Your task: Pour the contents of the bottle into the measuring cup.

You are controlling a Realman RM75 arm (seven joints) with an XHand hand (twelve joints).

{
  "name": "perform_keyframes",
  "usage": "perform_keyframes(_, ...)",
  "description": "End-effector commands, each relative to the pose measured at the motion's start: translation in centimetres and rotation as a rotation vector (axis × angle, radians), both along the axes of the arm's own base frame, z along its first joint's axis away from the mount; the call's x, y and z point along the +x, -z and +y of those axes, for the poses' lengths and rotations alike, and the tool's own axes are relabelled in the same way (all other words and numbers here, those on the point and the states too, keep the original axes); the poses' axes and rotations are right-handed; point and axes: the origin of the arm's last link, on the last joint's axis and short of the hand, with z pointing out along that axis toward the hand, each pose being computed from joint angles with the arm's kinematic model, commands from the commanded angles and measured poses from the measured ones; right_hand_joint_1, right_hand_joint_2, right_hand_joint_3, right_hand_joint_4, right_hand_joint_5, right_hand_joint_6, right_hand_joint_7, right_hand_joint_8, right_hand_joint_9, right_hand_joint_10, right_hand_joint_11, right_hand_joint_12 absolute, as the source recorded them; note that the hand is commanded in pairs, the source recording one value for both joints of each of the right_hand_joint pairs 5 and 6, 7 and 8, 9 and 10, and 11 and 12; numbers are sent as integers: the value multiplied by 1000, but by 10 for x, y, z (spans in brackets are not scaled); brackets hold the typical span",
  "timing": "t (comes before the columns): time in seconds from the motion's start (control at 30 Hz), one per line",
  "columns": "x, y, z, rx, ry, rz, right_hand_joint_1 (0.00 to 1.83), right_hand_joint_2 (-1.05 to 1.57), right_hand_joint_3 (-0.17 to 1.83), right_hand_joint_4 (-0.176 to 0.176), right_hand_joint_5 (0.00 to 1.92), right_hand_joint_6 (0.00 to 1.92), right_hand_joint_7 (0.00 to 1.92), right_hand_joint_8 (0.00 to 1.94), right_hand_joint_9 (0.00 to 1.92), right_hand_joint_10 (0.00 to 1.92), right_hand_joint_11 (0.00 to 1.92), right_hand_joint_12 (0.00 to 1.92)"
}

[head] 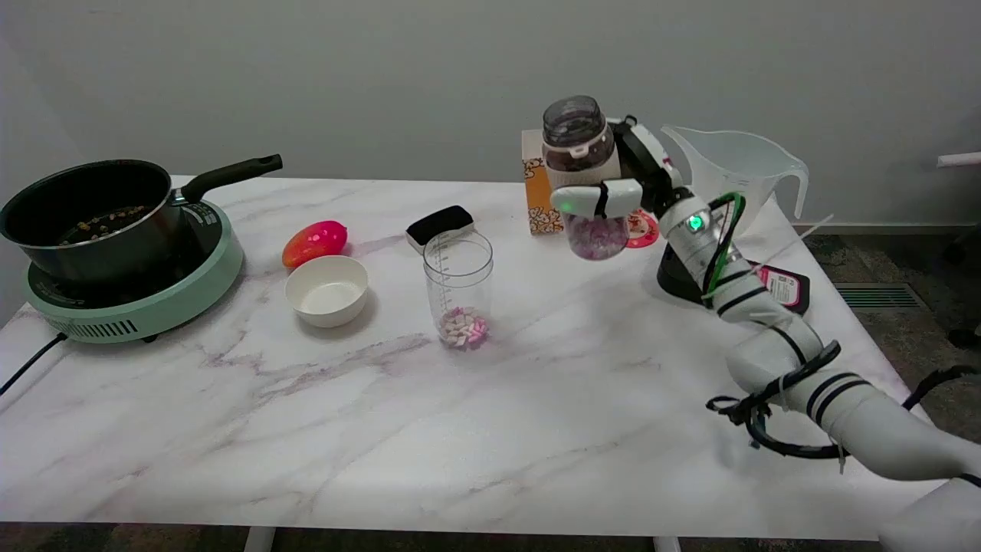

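My right hand (622, 184) grips a clear bottle (582, 176) upright in the air, right of the table's middle. The bottle has an open dark neck on top and pink-and-white pieces in its bottom. Fingers (602, 199) wrap around its middle. A clear measuring cup (458, 287) stands on the table to the bottom left of the bottle, apart from it. Several pink and white pieces lie in the cup's bottom.
A white bowl (327, 290) and a red-orange mango (314, 241) sit left of the cup. A black pot (92, 218) rests on a green cooker (146, 295) at far left. A black-and-white sponge (439, 225), an orange box (538, 192) and a clear jug (739, 172) stand behind.
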Motion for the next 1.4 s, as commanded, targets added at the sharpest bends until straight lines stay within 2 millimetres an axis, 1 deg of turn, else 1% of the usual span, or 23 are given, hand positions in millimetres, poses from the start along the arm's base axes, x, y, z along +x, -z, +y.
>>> perform_keyframes(0.03,84,25,-21,33,-136,286,1177,1571,316,0,1920,1920,1896,1896,1712,1712,1442,1442)
perform_keyframes(0.2,77,43,-17,1,-108,412,1180,1571,332,0,1920,1920,1893,1893,1704,1704,1434,1434)
perform_keyframes(0.3,72,56,-16,-25,-111,535,1181,1568,337,0,1920,1920,1890,1890,1698,1698,1427,1427)
perform_keyframes(0.43,65,64,-15,-36,-100,629,1193,1546,344,0,1920,1920,1883,1883,1688,1688,1416,1416)
perform_keyframes(0.7,51,68,-10,-65,-104,825,1201,1529,357,0,1920,1920,1883,1883,1683,1683,1407,1407)
perform_keyframes(0.83,48,68,-7,-84,-117,887,1186,1549,354,0,1920,1920,1884,1884,1686,1686,1407,1407)
perform_keyframes(1.1,54,60,2,-154,-203,988,1171,1571,343,0,1920,1920,1896,1896,1700,1700,1420,1420)
perform_keyframes(1.4,59,56,13,-189,-246,1016,1171,1571,336,0,1920,1920,1897,1897,1704,1704,1420,1420)
